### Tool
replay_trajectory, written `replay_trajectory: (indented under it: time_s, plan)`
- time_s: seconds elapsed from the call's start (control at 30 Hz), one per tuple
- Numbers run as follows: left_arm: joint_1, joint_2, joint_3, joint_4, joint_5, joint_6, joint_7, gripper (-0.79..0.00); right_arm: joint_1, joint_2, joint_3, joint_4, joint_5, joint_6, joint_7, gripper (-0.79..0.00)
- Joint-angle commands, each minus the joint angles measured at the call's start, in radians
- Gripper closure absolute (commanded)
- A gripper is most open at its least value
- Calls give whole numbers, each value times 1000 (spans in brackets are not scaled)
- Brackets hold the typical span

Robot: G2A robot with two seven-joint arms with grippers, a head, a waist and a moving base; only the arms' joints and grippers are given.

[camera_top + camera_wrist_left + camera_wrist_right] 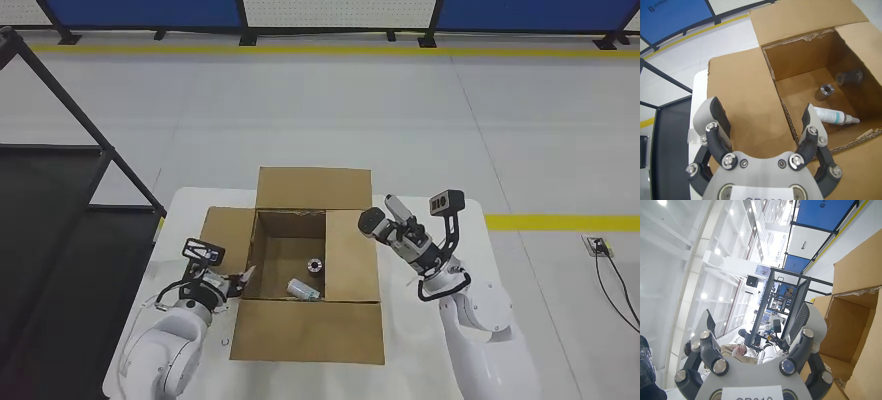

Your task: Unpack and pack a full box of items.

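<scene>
**Apparently mid-unpack: 3 items in box, both claws empty**

Step, as I read it: unpack phase, w/ no pick begun yet. Box (pixel 310 332) sits open on the white table (pixel 215 198), flaps splayed out flat. Left gripper (pixel 762 106) hangs over the left flap (pixel 228 232), just beside the opening, jaws spread wide w/ nothing btwn them. Right gripper (pixel 757 313) is up over the right flap (pixel 350 272), tipped sideways toward the room, jaws likewise released & empty.

Next move, prob.: left arm goes over the wall & down to the box floor. Walls look deep, so a steep approach seems needed to miss the cardboard edge. The tube lies flat, so the jaws should close across its body, not along it.

Count:
- 1 box
- 1 white tube (pixel 831 115) w/ nozzle, flat on the floor by the near corner on the right gripper's side
- 1 silver cylinder (pixel 824 92) w/ centre bore, standing on end, near the tube but apart
- 1 dark cylinder (pixel 849 77), on its side by the far wall
- 2 grippers
</scene>
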Motion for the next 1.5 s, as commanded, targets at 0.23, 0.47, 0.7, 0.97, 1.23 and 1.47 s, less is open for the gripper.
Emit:
replay_trajectory:
  time_s: [0.23, 0.47, 0.7, 0.97, 1.23, 1.47]
  plan:
    - [4, 1, -4, -19, -13, 4, -10, -785, 2, 9, -21, -10, -2, 8, -18, -785]
    - [32, 1, -12, -142, -71, 5, 22, -785, -3, 18, -28, -21, 1, 8, -23, -785]
    - [-27, -7, 35, -179, -277, -26, -76, -785, -39, 33, -2, -69, 39, 4, 29, -785]
    - [-238, -22, 136, -21, -613, -45, -298, -785, -127, 56, 56, -141, 103, -18, 135, -785]
    - [-357, -33, 174, 96, -769, 48, -399, -785, -157, 70, 78, -152, 161, -12, 258, -785]
    - [-353, -33, 176, 101, -767, 48, -399, -785, -157, 70, 78, -152, 161, -12, 258, -785]
